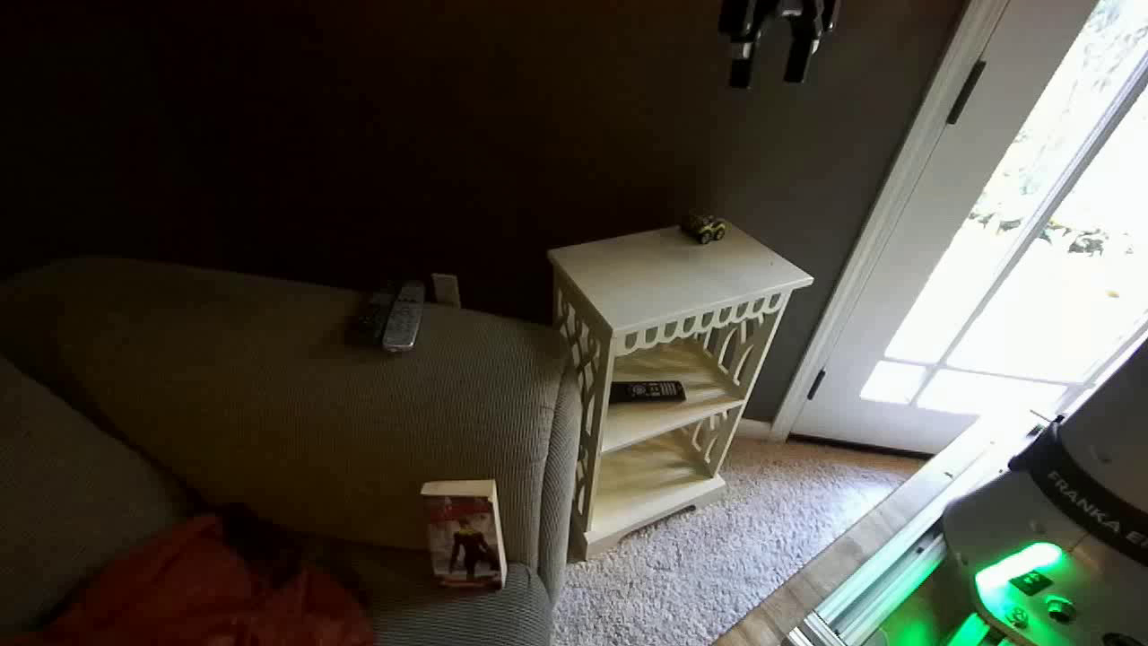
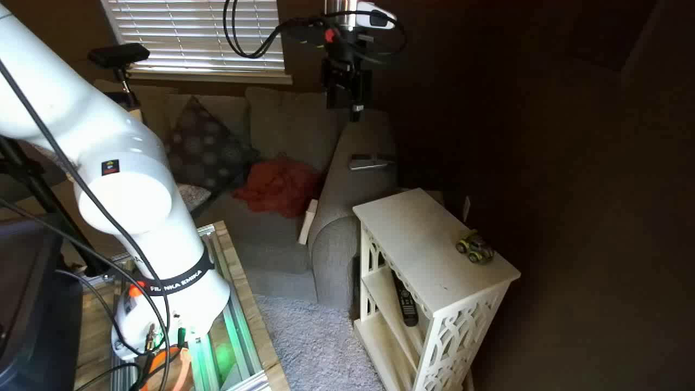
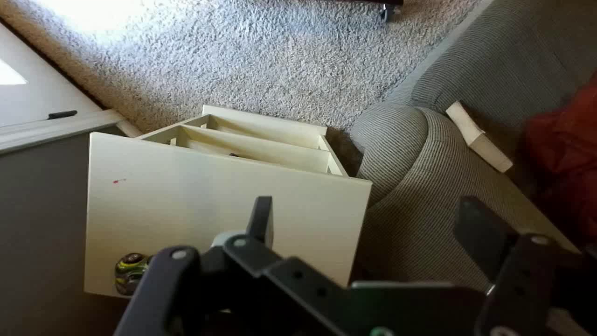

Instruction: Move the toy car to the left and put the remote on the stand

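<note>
The small dark and yellow-green toy car (image 1: 704, 228) sits on the back part of the stand's top; it also shows in an exterior view (image 2: 475, 247) and at lower left in the wrist view (image 3: 128, 274), partly behind a gripper finger. The cream-white stand (image 1: 664, 278) shows in both exterior views (image 2: 423, 233) and in the wrist view (image 3: 205, 196). The slim light grey remote (image 1: 405, 316) lies on the couch arm, also in an exterior view (image 2: 370, 166). My gripper (image 1: 768, 75) is open and empty, high above the stand and couch arm (image 3: 366, 210). The wrist view does not show the grey remote.
A darker flat oblong object (image 1: 369, 318) lies beside the grey remote on the couch arm (image 1: 466, 377). A black remote (image 1: 653, 391) is on the stand's upper shelf. A book (image 1: 465, 536) and red cloth (image 1: 206, 583) are on the couch. A door (image 1: 951, 269) stands beyond the stand.
</note>
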Robot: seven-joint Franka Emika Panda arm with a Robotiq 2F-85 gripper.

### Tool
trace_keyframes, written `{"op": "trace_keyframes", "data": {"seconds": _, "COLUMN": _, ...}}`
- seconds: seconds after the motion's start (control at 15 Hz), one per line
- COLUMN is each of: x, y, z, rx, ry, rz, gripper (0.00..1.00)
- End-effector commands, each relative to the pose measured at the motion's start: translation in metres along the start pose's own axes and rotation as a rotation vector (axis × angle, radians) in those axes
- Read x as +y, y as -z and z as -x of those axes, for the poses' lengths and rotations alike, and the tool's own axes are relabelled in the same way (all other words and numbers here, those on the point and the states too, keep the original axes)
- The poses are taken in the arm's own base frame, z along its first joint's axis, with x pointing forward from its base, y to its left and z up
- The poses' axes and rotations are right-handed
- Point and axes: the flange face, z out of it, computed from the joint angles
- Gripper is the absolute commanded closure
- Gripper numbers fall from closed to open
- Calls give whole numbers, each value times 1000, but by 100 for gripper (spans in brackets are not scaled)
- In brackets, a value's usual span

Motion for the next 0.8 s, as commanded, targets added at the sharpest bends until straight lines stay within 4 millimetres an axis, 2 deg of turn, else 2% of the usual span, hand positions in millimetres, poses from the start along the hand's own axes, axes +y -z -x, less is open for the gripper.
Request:
{"op": "trace_keyframes", "data": {"seconds": 0.0, "x": 0, "y": 1, "z": 0, "rx": -1, "ry": 0, "rz": 0, "gripper": 0}}
{"op": "trace_keyframes", "data": {"seconds": 0.33, "x": 0, "y": 1, "z": 0, "rx": -1, "ry": 0, "rz": 0, "gripper": 0}}
{"op": "trace_keyframes", "data": {"seconds": 0.4, "x": 4, "y": -1, "z": -9, "rx": -21, "ry": -75, "rz": -19, "gripper": 0}}
{"op": "trace_keyframes", "data": {"seconds": 0.6, "x": 43, "y": -14, "z": -39, "rx": -32, "ry": -255, "rz": -44, "gripper": 0}}
{"op": "trace_keyframes", "data": {"seconds": 0.73, "x": 79, "y": -28, "z": -59, "rx": -19, "ry": -359, "rz": -64, "gripper": 0}}
